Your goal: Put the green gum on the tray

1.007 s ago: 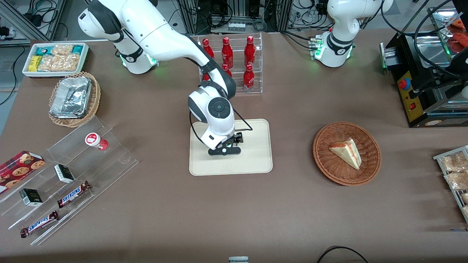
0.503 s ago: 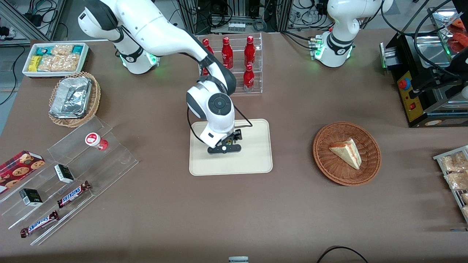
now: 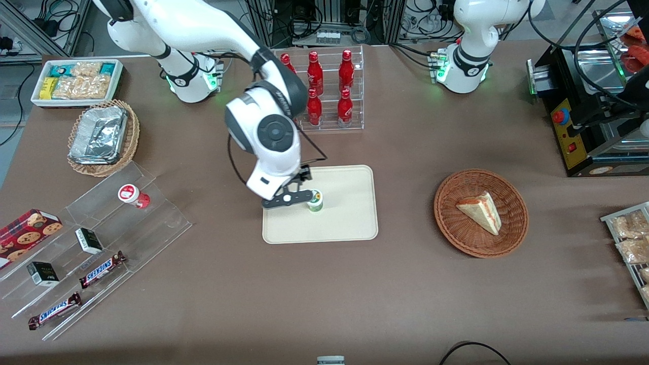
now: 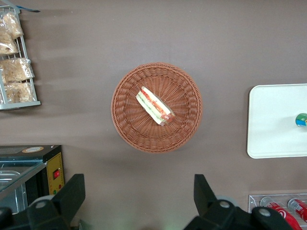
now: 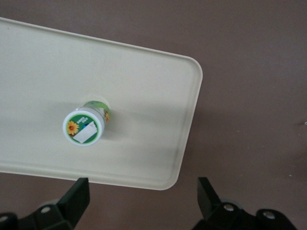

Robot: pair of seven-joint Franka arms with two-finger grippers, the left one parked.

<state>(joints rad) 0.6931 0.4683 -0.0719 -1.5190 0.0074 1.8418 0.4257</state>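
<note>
The green gum (image 3: 315, 200) stands upright on the cream tray (image 3: 350, 213), its white lid with a green-and-yellow mark facing up. It also shows in the right wrist view (image 5: 84, 125) on the tray (image 5: 144, 110), and in the left wrist view (image 4: 301, 120) on the tray (image 4: 273, 120). My gripper (image 3: 284, 198) is raised beside the gum, over the tray's edge toward the working arm's end. It is open and empty (image 5: 141, 201), with the fingers (image 5: 76, 196) wide apart above bare table.
A clear rack of red bottles (image 3: 324, 91) stands farther from the camera than the tray. A wicker basket with a sandwich (image 3: 480, 212) lies toward the parked arm's end. A red canister (image 3: 133, 195) sits on a clear stepped display with candy bars (image 3: 101, 268).
My gripper has let go of the gum, risen and moved off toward the working arm's end. The gum now stands uncovered on the tray.
</note>
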